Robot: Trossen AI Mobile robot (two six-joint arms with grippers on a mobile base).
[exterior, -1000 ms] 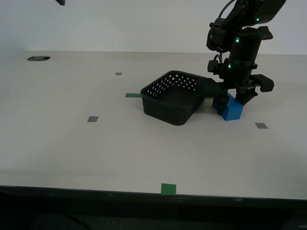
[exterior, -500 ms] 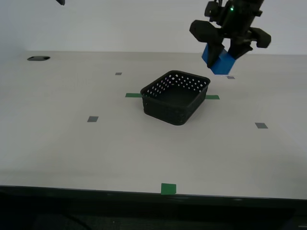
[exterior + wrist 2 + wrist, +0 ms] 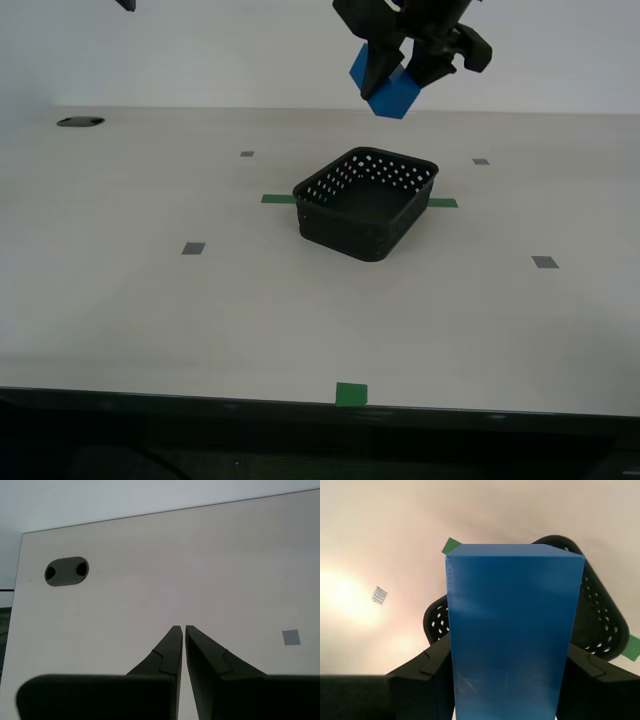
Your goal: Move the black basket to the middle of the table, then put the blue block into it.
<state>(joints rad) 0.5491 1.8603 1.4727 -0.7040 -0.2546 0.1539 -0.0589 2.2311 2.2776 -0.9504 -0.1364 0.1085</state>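
Note:
The black basket [image 3: 365, 205] stands on the table [image 3: 150, 300] near its middle, over a green tape strip [image 3: 278, 198]. My first gripper [image 3: 405, 72] is shut on the blue block [image 3: 388, 92] and holds it tilted, high above the basket's far rim. In the first wrist view the blue block [image 3: 512, 630] fills the space between the dark fingers [image 3: 427, 672], with the basket [image 3: 605, 615] below it. My second gripper [image 3: 180, 630] is shut and empty, over bare table next to an oval cable hole [image 3: 66, 571].
Small grey square marks [image 3: 194, 248] [image 3: 545, 262] lie on either side of the basket. A green tape square [image 3: 351, 393] sits at the dark front edge. The cable hole [image 3: 80, 122] is at the far corner on the exterior view's left.
My first gripper has lifted the blue block off the table beside the basket and carried it up and toward the exterior view's left, to above the basket. The basket has not moved.

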